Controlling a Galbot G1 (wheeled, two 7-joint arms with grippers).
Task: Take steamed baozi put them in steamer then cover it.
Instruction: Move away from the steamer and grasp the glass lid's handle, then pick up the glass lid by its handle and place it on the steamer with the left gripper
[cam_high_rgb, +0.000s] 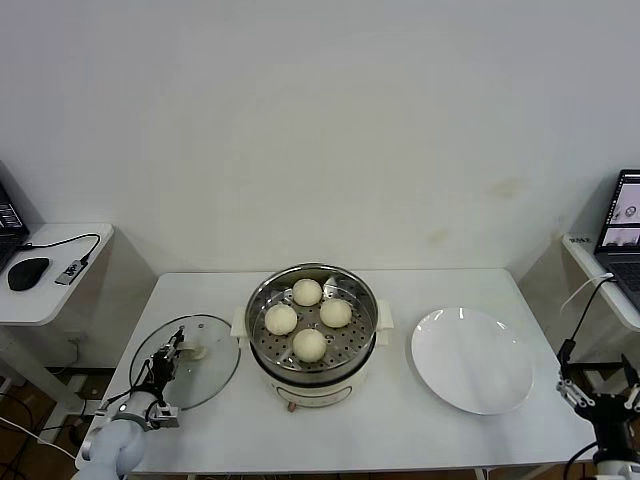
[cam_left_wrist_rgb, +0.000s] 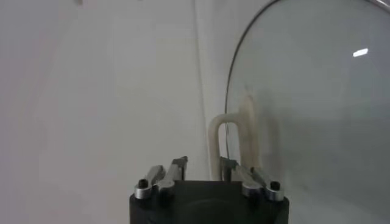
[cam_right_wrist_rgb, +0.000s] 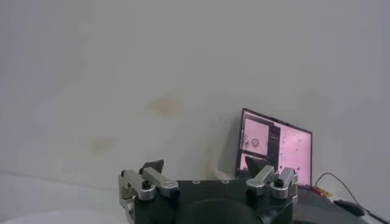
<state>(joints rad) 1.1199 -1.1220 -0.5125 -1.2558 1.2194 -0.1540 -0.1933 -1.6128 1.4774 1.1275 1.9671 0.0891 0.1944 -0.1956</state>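
Now the steamer (cam_high_rgb: 312, 345) stands mid-table with 4 steamed baozi (cam_high_rgb: 308, 320) on its perforated tray, uncovered. To the steamer's left the cover (cam_high_rgb: 205, 372) lies flat on the table (cam_high_rgb: 400, 440), and the left gripper (cam_high_rgb: 172, 352) sits at its cream handle (cam_left_wrist_rgb: 234, 143); the fingers (cam_left_wrist_rgb: 180, 165) look narrowed around that handle, though whether they grip it cannot be told. To the steamer's right lies a white plate (cam_high_rgb: 472, 360). Beyond the plate, past the table's edge, the right gripper (cam_high_rgb: 600, 390) waits, fingers wide apart, holding nothing.
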